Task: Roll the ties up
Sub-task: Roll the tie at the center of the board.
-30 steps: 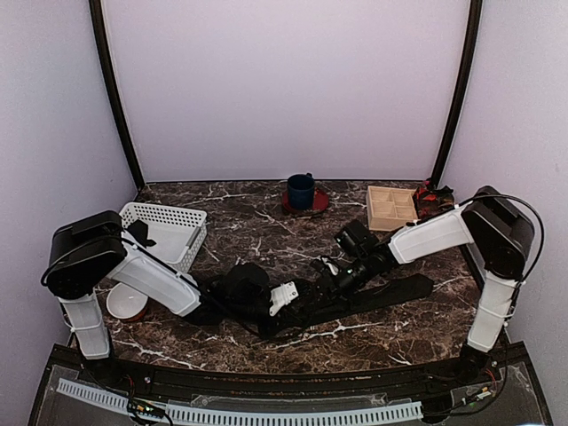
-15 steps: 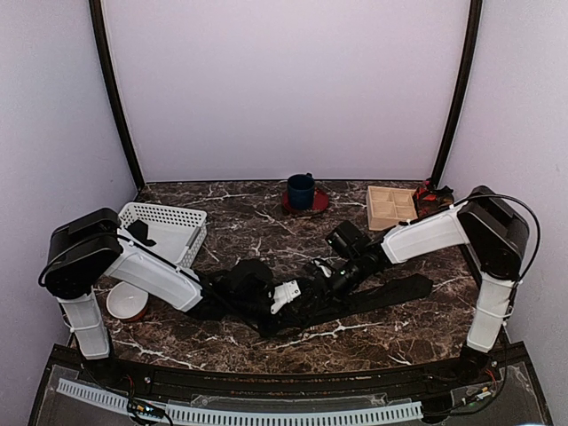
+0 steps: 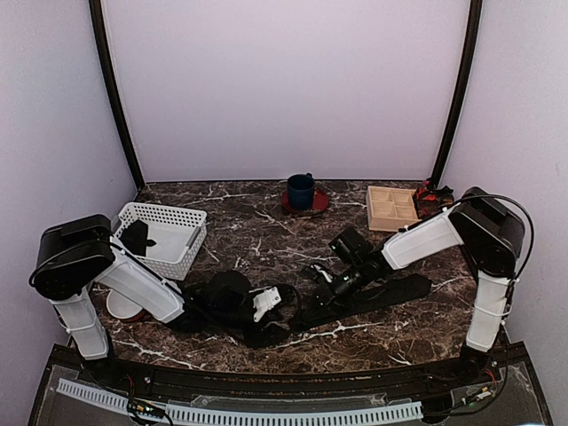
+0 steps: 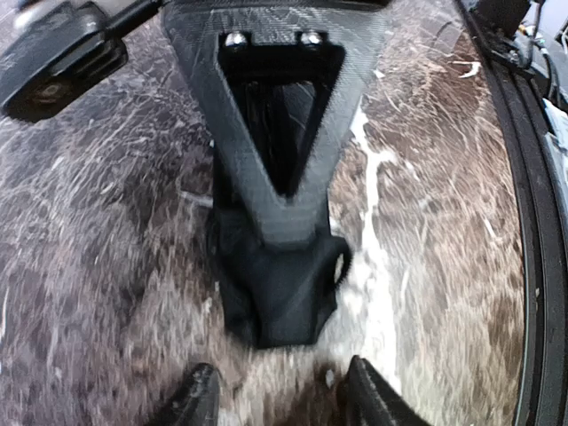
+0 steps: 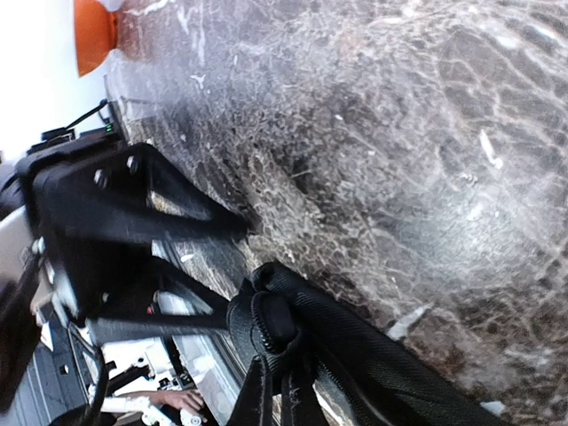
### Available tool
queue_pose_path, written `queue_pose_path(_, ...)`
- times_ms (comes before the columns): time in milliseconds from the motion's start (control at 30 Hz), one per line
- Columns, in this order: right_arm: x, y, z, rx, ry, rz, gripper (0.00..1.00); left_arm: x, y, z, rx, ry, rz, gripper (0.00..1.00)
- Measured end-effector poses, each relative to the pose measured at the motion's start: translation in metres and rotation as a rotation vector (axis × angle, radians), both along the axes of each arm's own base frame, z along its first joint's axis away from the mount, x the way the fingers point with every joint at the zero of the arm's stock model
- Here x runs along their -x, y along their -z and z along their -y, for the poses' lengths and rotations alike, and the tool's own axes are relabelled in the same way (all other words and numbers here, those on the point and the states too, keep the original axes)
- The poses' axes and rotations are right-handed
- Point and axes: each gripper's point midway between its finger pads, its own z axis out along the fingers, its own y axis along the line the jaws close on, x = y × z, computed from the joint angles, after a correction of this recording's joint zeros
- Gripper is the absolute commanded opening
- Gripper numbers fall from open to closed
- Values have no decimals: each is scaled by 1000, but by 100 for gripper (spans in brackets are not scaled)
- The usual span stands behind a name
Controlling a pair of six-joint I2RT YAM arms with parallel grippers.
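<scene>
Right claw (image 5: 273, 395) pinches a bunched bit of the tie (image 3: 390, 291), which lies across the desk (image 3: 257, 235) with its wide end to the right, probably anchoring the roll's core; left claw (image 4: 280, 401) hangs spread just beside, ready to help wind.

We see a dark marble table (image 3: 257, 240); at its back a blue mug (image 3: 300, 190) stands on a red saucer (image 3: 318, 205); right of it, a wooden divided tray (image 3: 371, 211); a white basket (image 3: 188, 238) at left; a white bowl (image 3: 120, 309) nearer.
</scene>
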Motion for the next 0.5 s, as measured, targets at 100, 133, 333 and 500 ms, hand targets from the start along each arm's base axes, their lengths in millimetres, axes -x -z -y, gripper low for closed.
queue_pose_path(100, -1, 1, 3, -35, -12, -5, 0, 5, 0, -9, 73, -15, 16, 55)
queue_pose_path(133, -2, 2, 4, -43, -14, -7, 0, 5, 0, -10, 90, -17, 21, 56)
queue_pose_path(333, -8, 4, 17, -79, -11, -27, 0, 2, 1, 0, 212, -12, 67, 58)
queue_pose_path(500, -8, 7, 20, -105, -30, -34, 0, -1, 2, 10, 294, 6, 116, 59)
